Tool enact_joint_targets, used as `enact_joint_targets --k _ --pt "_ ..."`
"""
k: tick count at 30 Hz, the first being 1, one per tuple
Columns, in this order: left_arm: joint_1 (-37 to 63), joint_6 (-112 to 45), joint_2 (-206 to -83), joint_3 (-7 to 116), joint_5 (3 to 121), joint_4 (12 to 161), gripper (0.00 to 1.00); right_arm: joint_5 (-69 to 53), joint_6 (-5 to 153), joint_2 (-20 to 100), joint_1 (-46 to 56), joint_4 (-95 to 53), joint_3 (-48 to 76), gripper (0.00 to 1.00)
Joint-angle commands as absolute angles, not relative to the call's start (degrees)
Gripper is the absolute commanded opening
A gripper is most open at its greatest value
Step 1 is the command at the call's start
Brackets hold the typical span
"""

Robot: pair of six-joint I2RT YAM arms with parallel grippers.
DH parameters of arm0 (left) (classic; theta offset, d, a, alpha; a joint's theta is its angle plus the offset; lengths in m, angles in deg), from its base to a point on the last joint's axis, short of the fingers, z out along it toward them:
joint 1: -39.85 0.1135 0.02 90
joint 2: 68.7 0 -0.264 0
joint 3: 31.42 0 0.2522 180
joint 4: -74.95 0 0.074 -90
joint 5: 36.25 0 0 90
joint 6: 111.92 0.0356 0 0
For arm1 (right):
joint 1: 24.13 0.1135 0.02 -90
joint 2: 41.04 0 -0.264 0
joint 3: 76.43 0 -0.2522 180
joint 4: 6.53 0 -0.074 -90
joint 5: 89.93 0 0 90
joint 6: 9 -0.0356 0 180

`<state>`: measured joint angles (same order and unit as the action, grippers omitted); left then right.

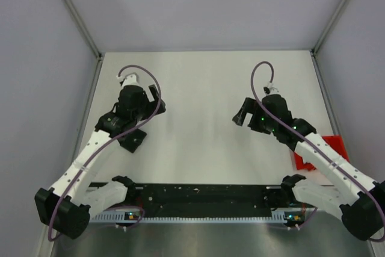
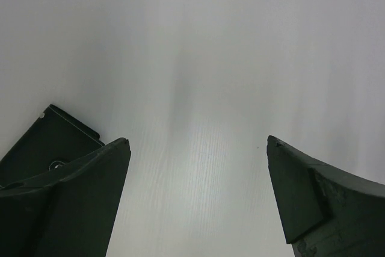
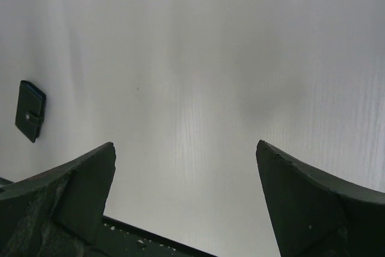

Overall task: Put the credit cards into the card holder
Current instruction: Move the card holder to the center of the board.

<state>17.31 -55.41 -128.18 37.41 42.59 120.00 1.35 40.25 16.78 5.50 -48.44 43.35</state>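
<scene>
Black card holder (image 1: 133, 139) lies closed just beside the left gripper (image 2: 197, 141), well apart from the right gripper (image 3: 185, 145) and red tray (image 1: 334, 144); both grippers gape empty, no credit cards show, so loading looks unstarted.

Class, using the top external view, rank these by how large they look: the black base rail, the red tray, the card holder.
1. black base rail
2. red tray, though the right arm hides part of it
3. card holder, smallest
</scene>
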Motion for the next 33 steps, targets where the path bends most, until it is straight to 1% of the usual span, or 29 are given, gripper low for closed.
enact_joint_targets --k 1,3,5,8,13,15,17,19,24,28,32,33 --pt "17.44 -58.65 -125.92 34.38 36.10 119.13 0.99 10.60 36.46 10.74 5.05 -51.14 48.14 0.99" --pt "17.53 -58.92 -125.91 33.76 35.12 119.11 0.98 15.26 33.37 7.23 4.88 -52.45 50.08 0.99" --pt "17.88 -60.50 -126.09 35.33 33.63 122.53 0.99 19.12 33.10 4.76 4.79 -56.31 48.86 0.99" --pt "17.88 -59.19 -125.30 36.39 32.75 123.60 0.98 25.89 32.04 3.78 4.53 -63.08 46.23 0.99" --pt "18.23 -56.90 -124.33 36.92 33.27 125.09 0.99 28.01 34.16 6.50 -1.35 -71.52 41.30 0.99" --pt "18.40 -57.33 -124.59 37.18 31.17 126.93 0.98 28.55 34.42 6.59 -4.60 -73.72 41.03 0.99" --pt "19.10 -58.83 -124.60 36.75 27.57 128.34 0.99 25.32 34.94 6.07 -7.50 -73.91 41.47 0.99" --pt "21.73 -60.15 -124.77 37.01 25.81 129.92 0.99 22.06 36.52 6.24 -8.22 -73.03 41.39 0.99" --pt "32.45 -62.17 -128.89 37.36 21.41 132.30 0.98 12.14 38.01 6.85 -8.22 -69.44 41.73 0.99" --pt "37.91 -64.35 -135.57 36.92 29.39 133.17 0.98 4.83 40.74 8.70 -8.13 -65.74 41.65 0.99" --pt "39.41 -66.48 -137.95 31.93 34.14 130.30 0.97 1.39 44.08 11.86 -8.13 -65.47 39.89 0.98" --pt "39.50 -65.26 -138.65 31.13 35.19 129.06 0.95 1.30 44.61 12.04 -8.13 -65.47 39.89 0.98"
